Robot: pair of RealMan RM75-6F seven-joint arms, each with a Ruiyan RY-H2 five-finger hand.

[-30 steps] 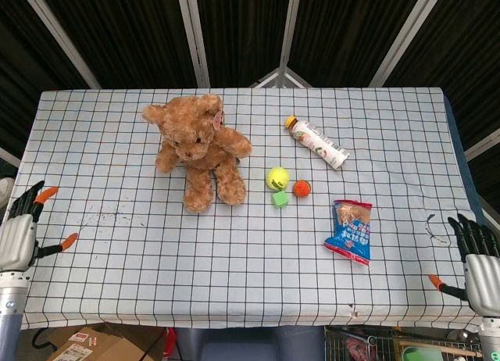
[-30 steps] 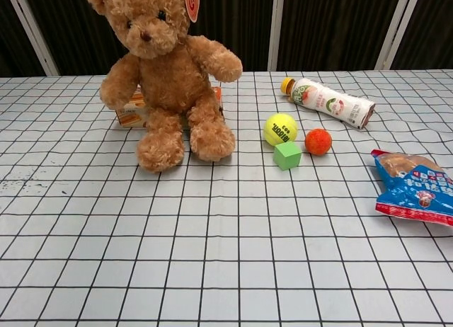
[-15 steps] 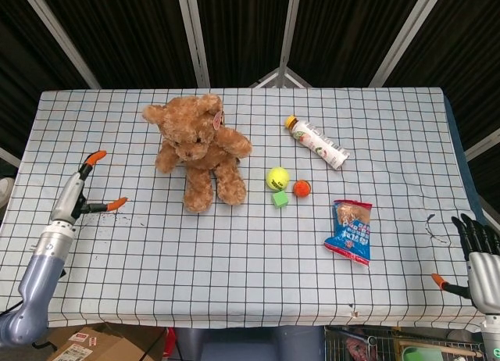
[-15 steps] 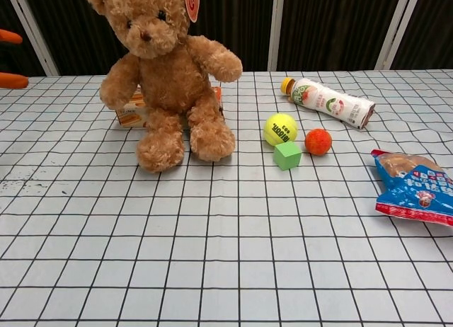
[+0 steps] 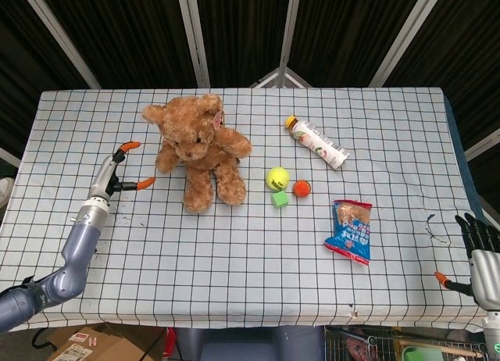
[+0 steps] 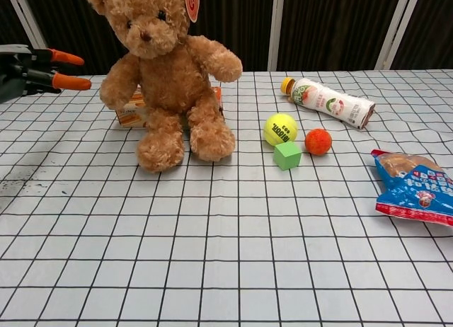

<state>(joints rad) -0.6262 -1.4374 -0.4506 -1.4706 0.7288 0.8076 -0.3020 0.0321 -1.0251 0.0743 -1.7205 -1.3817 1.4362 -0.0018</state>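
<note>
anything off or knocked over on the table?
The drink bottle lies on its side, slanted across the grid behind the tennis ball. The teddy bear sits in front of a small orange box, hiding most of it. Dark smudges mark the cloth near the left hand. Nothing spilled or broken.

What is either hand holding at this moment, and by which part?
Nothing is held. The left hand is open beside the teddy bear, not touching it; the right hand is open at the table's edge.
</note>
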